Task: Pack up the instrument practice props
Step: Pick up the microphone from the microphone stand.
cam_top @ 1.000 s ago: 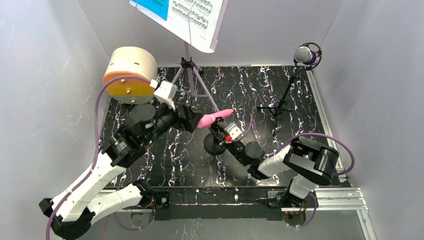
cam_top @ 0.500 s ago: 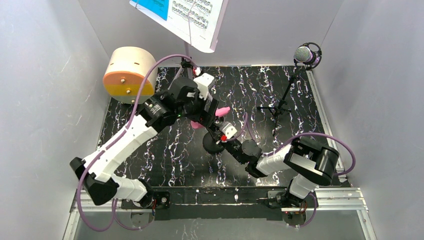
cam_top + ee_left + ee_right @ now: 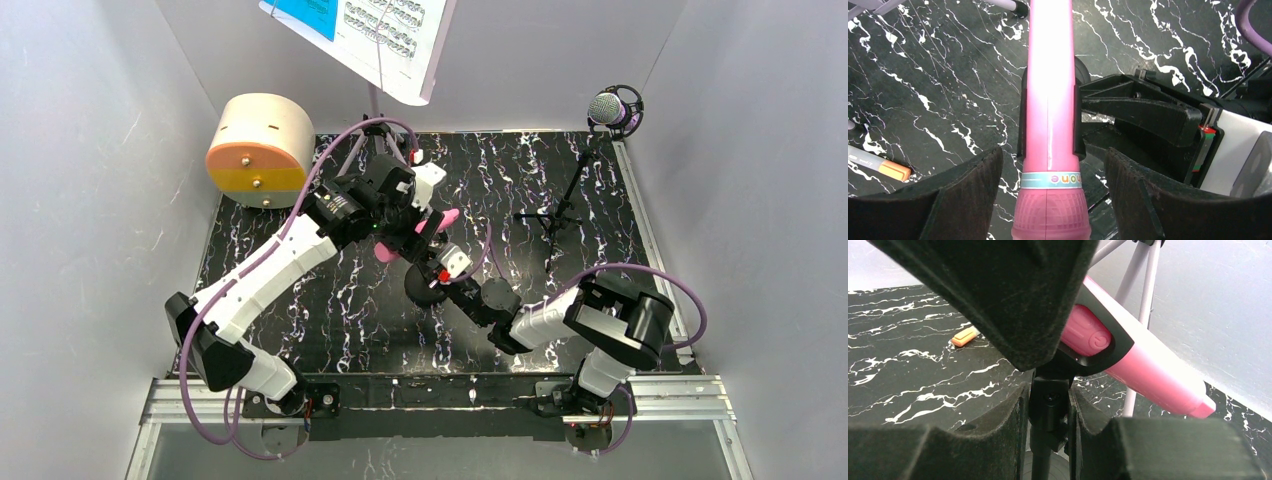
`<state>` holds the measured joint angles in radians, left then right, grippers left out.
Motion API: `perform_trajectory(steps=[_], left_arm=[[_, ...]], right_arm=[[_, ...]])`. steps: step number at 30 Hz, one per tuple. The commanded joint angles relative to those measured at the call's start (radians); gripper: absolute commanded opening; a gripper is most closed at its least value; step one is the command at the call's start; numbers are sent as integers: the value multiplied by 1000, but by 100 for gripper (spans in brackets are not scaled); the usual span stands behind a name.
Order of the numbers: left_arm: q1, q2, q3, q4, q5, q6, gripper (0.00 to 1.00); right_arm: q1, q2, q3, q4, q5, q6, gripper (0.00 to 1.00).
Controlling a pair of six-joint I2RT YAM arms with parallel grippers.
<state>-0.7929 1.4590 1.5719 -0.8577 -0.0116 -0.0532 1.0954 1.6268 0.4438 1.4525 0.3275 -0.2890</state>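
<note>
The pink handheld microphone sits in a black clip on a small black stand with a round base. In the left wrist view the microphone runs up the middle, head nearest the camera. My left gripper is open, its jaws on either side of the microphone's head with gaps on both sides. My right gripper is shut on the stand's post just below the clip. The silver-mesh purple mic stands on its tripod at the back right. The lilac music stand holds the blue and white sheet music at the back.
A round beige and orange container lies on its side at the back left. An orange marker lies on the black marble tabletop, and it also shows in the right wrist view. The music stand's legs spread just behind my left gripper.
My left arm has lowered its gripper. Its open jaws now straddle the pink microphone's head. My right gripper has stayed shut on the stand.
</note>
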Motion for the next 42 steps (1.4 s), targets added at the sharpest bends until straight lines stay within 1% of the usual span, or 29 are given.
perform_trajectory(steps=[1,4,11,12,19,20,24,26,30,32,38,39,41,42], left_arm=[[7,0,19,-82,43,46,68],[7,-6,16,-94,61,49,67],[7,-15,-10,-112,47,49,69],[6,-17,-12,-115,41,71,70],[7,-38,-2,-112,25,74,73],[7,-39,-3,-109,25,73,73],[6,-42,-7,-107,31,75,65],[7,-44,-9,-114,27,78,63],[6,-56,-6,-121,25,79,63],[7,-58,-3,-123,-6,81,63],[6,-51,-1,-113,11,87,59],[7,-49,-2,-106,12,85,59],[6,-44,2,-89,12,78,63],[6,-40,5,-82,34,74,64]], right_arm=[[-2,56,-31,-148,21,-79,1],[-8,67,-41,-125,22,-73,1],[-17,70,-56,-114,21,-65,1],[-17,69,-57,-115,22,-65,1],[-19,71,-61,-113,10,-65,1],[-19,71,-60,-113,9,-65,1],[-20,70,-65,-113,14,-68,1],[-22,72,-69,-110,18,-66,1],[-27,77,-76,-103,19,-64,1],[-29,79,-76,-103,18,-66,1],[-28,81,-71,-112,6,-77,1],[-28,81,-69,-117,2,-79,1],[-29,81,-65,-126,-6,-81,1],[-28,83,-64,-128,-8,-81,1]])
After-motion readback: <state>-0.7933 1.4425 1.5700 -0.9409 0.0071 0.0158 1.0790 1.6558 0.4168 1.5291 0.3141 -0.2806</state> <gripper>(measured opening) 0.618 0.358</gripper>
